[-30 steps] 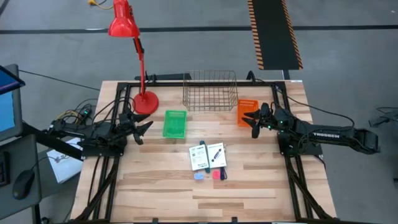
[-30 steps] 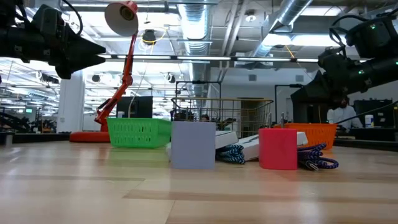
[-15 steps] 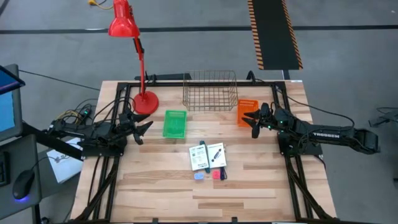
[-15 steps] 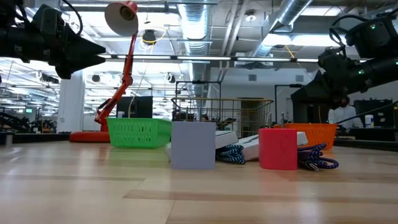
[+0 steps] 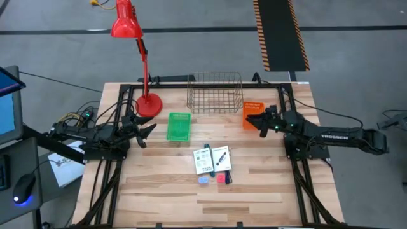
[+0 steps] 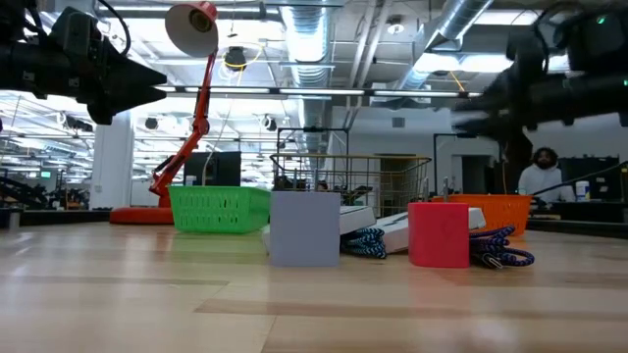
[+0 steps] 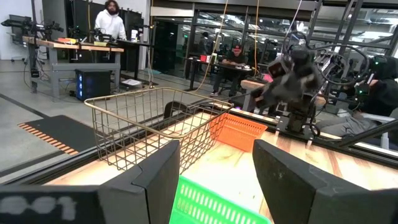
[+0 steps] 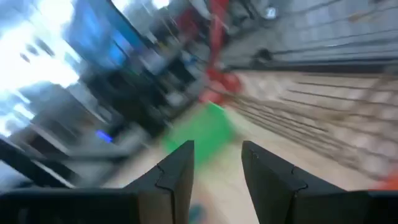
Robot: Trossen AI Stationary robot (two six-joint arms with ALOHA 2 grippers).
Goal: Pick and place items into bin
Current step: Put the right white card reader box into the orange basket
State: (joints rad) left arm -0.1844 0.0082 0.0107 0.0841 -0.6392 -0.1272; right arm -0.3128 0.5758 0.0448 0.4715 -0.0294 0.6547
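Two white printed card packs [image 5: 203,160] [image 5: 220,156] lie flat side by side mid-table. A teal braided cord lies by the left pack and a dark-blue braided cord lies beside the right one. Near them sit a tiny light-blue piece [image 5: 203,180] [image 6: 304,227] and a pink-red piece [image 5: 220,179] [image 6: 439,233]. My left gripper [image 5: 145,131] [image 7: 217,180] hovers open left of the green bin [image 5: 179,126]. My right gripper [image 5: 253,120] [image 8: 217,168] hovers open beside the orange bin [image 5: 253,112], above the table.
A wire basket [image 5: 215,92] stands at the far edge between the green and orange bins. A red desk lamp [image 5: 147,104] stands at the far left. People sit at benches in the room beyond the table. Bare wood lies between the items and the near edge.
My right arm has swung: its gripper has risen a little and turned about, shifting slightly toward the far edge next to the orange bin, and it is blurred with motion now. The items and bins lie as before.
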